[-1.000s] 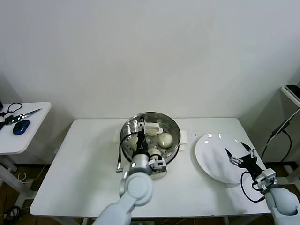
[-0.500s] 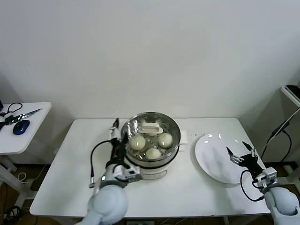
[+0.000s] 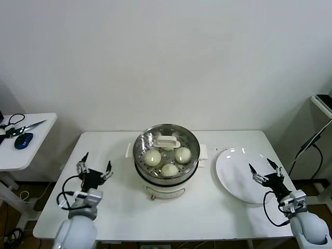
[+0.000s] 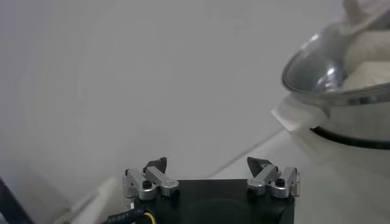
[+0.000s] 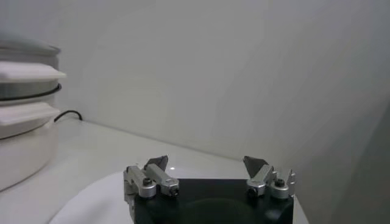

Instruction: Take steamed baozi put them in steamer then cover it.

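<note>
cover (image 3: 166, 143) sits on steamer (image 3: 166, 179) over baozi (image 3: 152, 157).

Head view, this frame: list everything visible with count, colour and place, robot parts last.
table: one, white, centre, carries the cooking things.
steamer: one, shiny steel pot on a cream-white base, middle of the table.
cover: one, clear glass with a cream-white handle, sitting on the steamer.
steamed baozi: three visible through the cover, cream-white, inside the steamer; a fourth cannot be made out.
plate: one, white, on the table to the steamer's right, nothing on it.
side table: one, white, far left.
mouse: one, blue, on the side table.
scissors: one pair, on the side table.
left gripper: one, black and silver, open, above the table's left part.
right gripper: one, black and silver, open, over the plate's right edge.
</note>
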You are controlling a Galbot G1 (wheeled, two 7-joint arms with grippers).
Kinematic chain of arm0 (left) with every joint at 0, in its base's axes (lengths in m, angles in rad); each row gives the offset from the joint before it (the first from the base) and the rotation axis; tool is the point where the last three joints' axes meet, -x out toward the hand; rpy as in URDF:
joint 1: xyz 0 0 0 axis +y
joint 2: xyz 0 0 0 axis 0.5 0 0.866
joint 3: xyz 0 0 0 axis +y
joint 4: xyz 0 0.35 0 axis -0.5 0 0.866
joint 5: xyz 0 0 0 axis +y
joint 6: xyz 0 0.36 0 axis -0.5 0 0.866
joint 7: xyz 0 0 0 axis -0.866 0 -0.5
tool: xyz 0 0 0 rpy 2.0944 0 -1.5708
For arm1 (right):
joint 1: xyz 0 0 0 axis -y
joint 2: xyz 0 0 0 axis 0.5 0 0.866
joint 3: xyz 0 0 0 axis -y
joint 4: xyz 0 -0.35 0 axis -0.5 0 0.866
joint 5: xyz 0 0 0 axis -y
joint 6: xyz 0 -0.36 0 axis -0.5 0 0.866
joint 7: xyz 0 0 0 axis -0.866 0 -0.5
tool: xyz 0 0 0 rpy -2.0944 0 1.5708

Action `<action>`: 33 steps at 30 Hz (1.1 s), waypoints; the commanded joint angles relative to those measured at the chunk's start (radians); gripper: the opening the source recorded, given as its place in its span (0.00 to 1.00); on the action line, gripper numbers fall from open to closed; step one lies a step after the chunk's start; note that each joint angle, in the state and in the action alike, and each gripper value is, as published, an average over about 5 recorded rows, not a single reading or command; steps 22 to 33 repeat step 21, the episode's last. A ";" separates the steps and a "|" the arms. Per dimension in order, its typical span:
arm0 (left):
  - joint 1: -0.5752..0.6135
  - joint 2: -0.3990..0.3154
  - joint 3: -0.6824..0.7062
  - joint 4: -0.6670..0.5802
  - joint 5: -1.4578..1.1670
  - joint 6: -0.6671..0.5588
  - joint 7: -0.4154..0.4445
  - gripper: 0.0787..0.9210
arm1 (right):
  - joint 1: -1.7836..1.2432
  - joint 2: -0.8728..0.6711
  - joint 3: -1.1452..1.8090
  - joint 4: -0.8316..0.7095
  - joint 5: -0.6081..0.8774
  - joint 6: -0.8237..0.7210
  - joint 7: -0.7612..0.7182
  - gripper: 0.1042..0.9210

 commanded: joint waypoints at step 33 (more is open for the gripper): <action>0.087 -0.086 -0.192 0.230 -0.512 -0.483 -0.003 0.88 | -0.034 0.046 0.001 0.036 0.025 0.035 0.004 0.88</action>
